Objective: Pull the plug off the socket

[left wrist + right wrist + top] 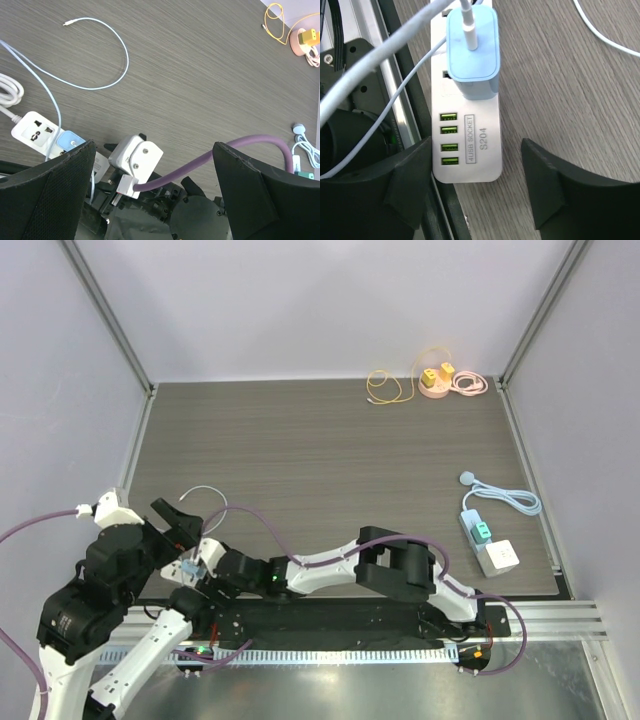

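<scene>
The pale blue plastic plug point(471, 50) sits in the white plastic power strip point(470, 150) at the dark worktop's point(570, 75) near-left edge. The right gripper point(477, 170), jaws apart and empty, straddles the strip's USB end. Closing there would likely grab the strip rather than the plug. The left gripper point(154, 150) hangs wide open.

White power strip point(468, 150): boxed label "4USB SOCKET", with "S204" printed alongside.

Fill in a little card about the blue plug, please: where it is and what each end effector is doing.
plug: blue plug, pushed into the white power strip
right end effector: open, straddling the strip's USB end below the plug
left end effector: open wide, holding nothing
task: plug not pulled out yet
</scene>
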